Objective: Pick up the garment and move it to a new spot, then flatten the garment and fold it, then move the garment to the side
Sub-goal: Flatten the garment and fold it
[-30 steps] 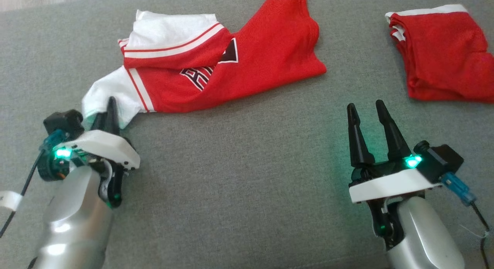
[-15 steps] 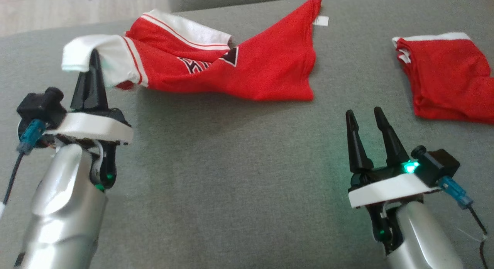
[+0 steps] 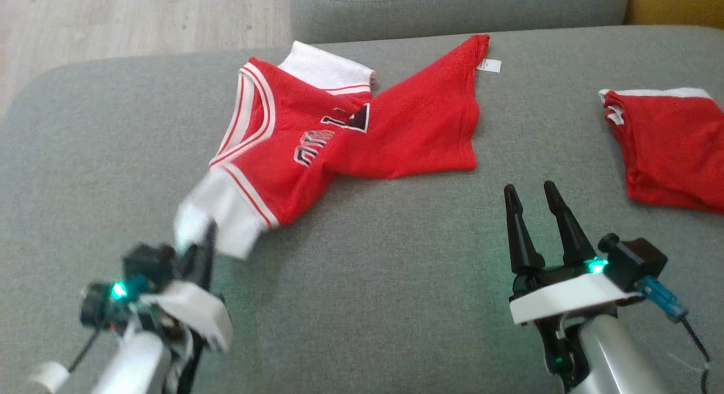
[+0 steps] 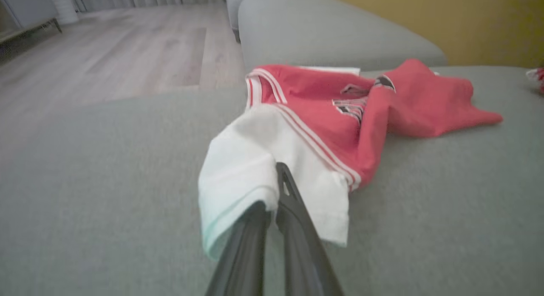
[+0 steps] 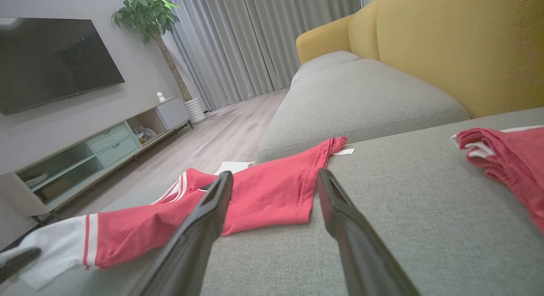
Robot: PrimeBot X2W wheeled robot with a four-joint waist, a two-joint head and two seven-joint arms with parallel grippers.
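Relocating step; left tool pinches the garment by its white sleeve; right tool waits, fingers spread, near the garment's hem; next likely calls for laying it flat.

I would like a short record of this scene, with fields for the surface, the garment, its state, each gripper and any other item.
surface: grey cushion
garment: red jersey with a white sleeve
garment state: crumpled, not flat, not folded
left gripper: shut on the sleeve
right gripper: open, holding nothing, apart from the jersey
other: red cloth folded at the robot's right, apart from the jersey
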